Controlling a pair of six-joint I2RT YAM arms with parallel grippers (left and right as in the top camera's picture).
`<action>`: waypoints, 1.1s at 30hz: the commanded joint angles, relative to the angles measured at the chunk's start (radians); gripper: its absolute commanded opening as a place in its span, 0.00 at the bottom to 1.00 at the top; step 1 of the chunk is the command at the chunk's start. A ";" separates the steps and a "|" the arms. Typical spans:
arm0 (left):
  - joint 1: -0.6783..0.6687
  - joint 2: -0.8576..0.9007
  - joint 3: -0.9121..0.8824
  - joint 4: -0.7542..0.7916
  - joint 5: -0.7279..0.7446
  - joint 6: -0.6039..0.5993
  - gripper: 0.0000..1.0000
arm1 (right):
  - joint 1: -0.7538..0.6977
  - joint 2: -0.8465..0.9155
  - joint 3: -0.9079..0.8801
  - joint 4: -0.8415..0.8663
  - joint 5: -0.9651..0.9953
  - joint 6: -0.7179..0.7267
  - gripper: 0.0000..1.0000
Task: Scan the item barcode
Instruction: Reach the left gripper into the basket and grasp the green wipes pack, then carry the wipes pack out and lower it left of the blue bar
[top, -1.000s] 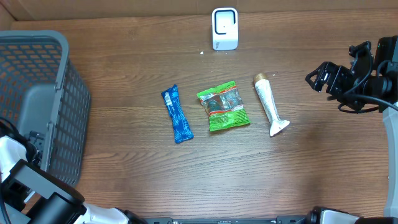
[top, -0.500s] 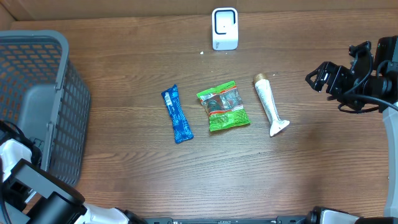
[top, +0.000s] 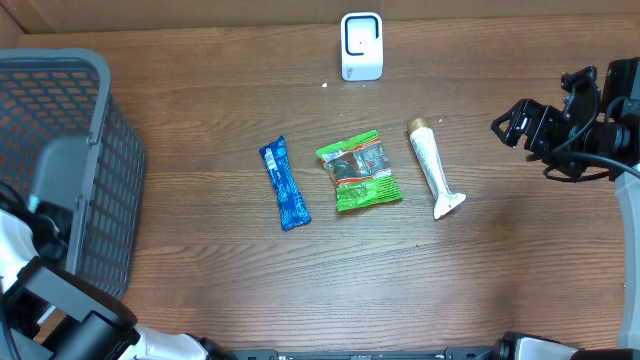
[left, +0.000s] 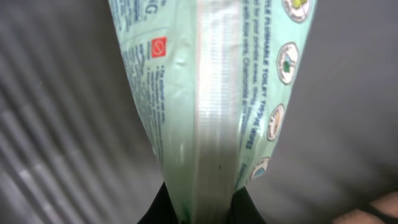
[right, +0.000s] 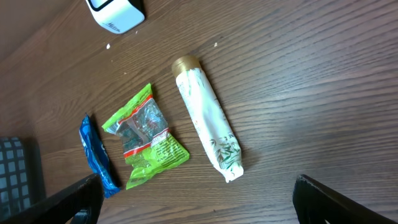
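At the left table (top: 200, 290) edge the left gripper (left: 199, 208) clamps only the tip of the wipes pack (left: 205, 93), which could slip; the right gripper (right: 198, 202) gapes.

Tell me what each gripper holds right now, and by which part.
The left gripper is shut on a pale green wipes packet, pinching one narrowed end where the middle seam runs down. The right gripper is open and holds nothing.
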 joint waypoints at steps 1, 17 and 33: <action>-0.062 -0.013 0.203 -0.083 0.061 -0.003 0.04 | -0.002 -0.003 0.007 0.003 -0.009 -0.008 0.98; -0.543 -0.073 0.878 -0.541 0.047 0.076 0.04 | -0.002 -0.003 0.007 -0.002 -0.009 -0.008 0.98; -0.967 -0.079 0.340 -0.536 -0.052 -0.035 0.04 | -0.002 -0.003 0.007 -0.002 -0.009 -0.008 0.98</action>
